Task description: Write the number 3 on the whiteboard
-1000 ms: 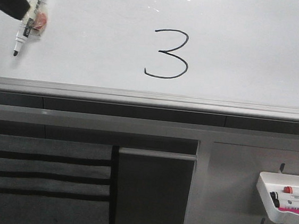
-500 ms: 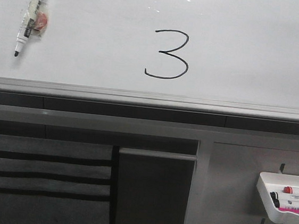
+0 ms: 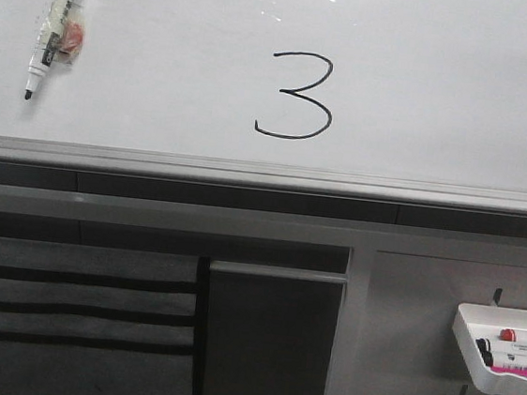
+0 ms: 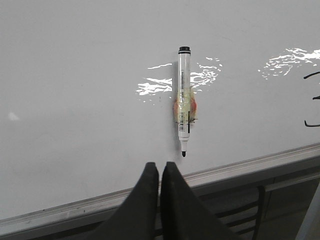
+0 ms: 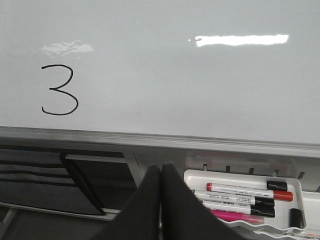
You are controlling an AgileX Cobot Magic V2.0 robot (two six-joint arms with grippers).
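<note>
A black hand-drawn number 3 [image 3: 296, 96] stands on the glossy whiteboard [image 3: 445, 85]; it also shows in the right wrist view [image 5: 59, 90]. A white marker [image 3: 54, 23] with a black tip sticks to the board at the far left, tip down; it shows in the left wrist view [image 4: 183, 100] too. My left gripper [image 4: 159, 166] is shut and empty, just below the marker's tip and apart from it. My right gripper [image 5: 161, 168] is shut and empty, below the board's grey rail. Neither gripper shows in the front view.
The grey metal rail [image 3: 266, 174] runs under the board. A white tray [image 3: 501, 359] with several markers [image 5: 248, 192] hangs on the grey perforated panel at the lower right. A dark slotted panel [image 3: 73, 310] is at the lower left.
The left arm's dark shape, at the marker earlier, has left the front view. The marker stays stuck on the board. The 3 is unchanged.
</note>
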